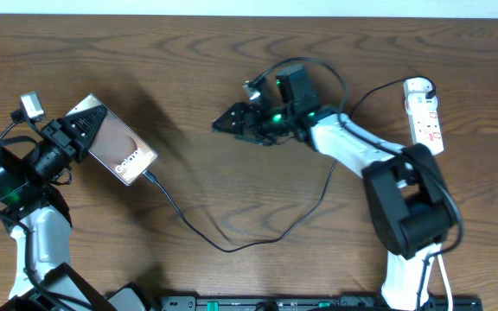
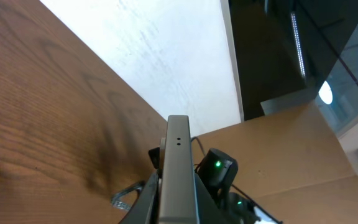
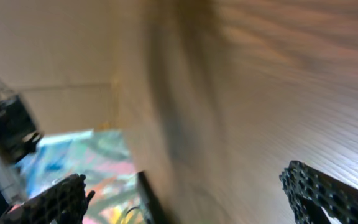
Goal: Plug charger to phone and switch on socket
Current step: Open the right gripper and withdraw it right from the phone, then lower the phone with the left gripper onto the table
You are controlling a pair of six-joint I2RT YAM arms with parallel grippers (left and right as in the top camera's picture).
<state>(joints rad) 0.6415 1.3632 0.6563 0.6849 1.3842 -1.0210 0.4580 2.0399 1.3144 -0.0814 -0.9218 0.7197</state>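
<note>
A dark brown, grained wooden desk (image 1: 188, 52) fills the scene. Behind it stands a plain white wall (image 2: 166, 56). Beside the wall is a dark glass pane (image 2: 272, 56) reflecting a bright light (image 2: 325, 93).

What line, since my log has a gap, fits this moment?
left gripper: holds phone | right gripper: open | charger: tip at phone | socket: untouched

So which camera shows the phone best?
Overhead: the phone shows its face and label, held in the left claw, cable meeting its end. The left wrist sees only its thin edge; the right wrist is too blurred to tell.
</note>
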